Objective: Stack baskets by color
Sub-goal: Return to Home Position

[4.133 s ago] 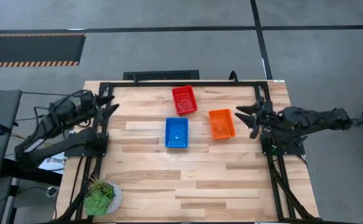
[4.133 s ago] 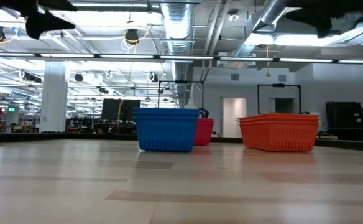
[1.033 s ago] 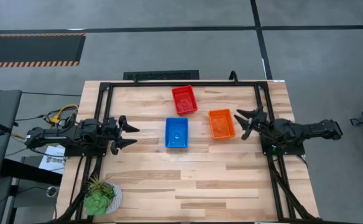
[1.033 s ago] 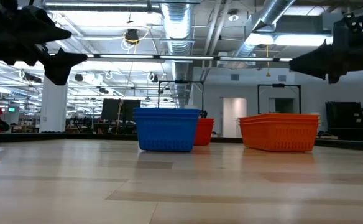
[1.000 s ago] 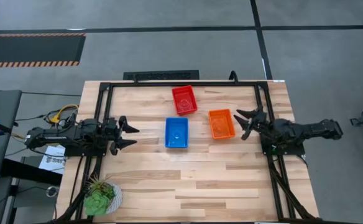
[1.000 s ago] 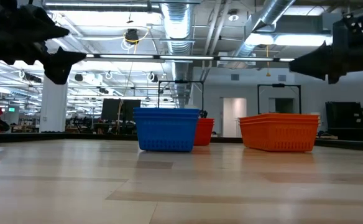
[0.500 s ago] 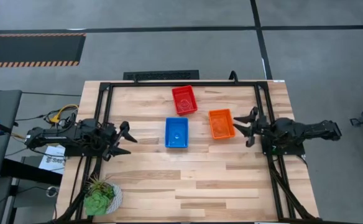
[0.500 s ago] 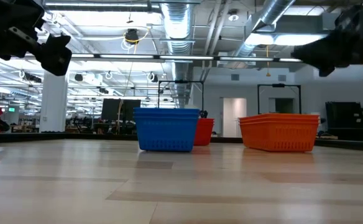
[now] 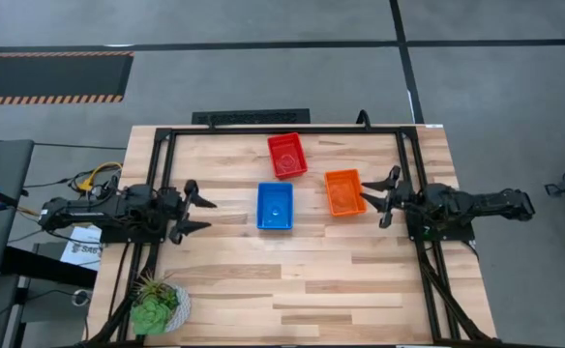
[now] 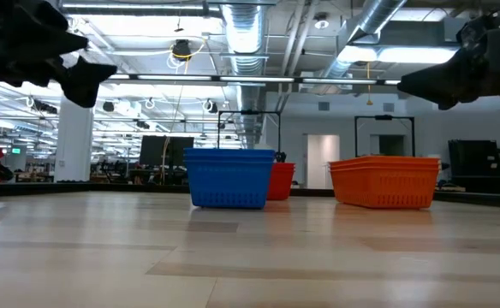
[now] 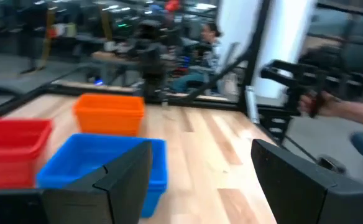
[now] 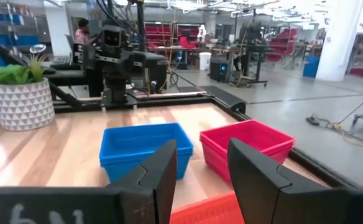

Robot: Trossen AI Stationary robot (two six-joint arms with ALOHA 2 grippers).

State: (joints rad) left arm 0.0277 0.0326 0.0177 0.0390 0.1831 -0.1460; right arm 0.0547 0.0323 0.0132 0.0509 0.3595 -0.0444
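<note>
Three colours of baskets stand on the wooden table: red [image 9: 286,155] toward the far edge, blue [image 9: 275,206] in the middle, orange [image 9: 344,192] to its right. In the low view the blue [image 10: 229,178] and orange [image 10: 384,181] ones show layered rims, bottoms on the table. My left gripper [image 9: 203,215] hovers open at the left side, pointing level toward the blue basket [image 11: 104,165]. My right gripper [image 9: 371,200] hovers open just right of the orange basket, whose rim [image 12: 209,211] shows below its fingers. Neither touches anything.
A potted plant [image 9: 157,307] stands at the near left corner. Black frame rails [image 9: 282,130] run along the far, left and right edges. Bare wood lies between the baskets and the near edge. A person's arm [image 11: 355,115] shows beyond the table's right side.
Both grippers have come down, the left one also moving in toward the middle. My left gripper has turned a good deal. My right gripper has swung its fingers from slanting toward the far edge to pointing more squarely at the orange basket. The baskets have not moved.
</note>
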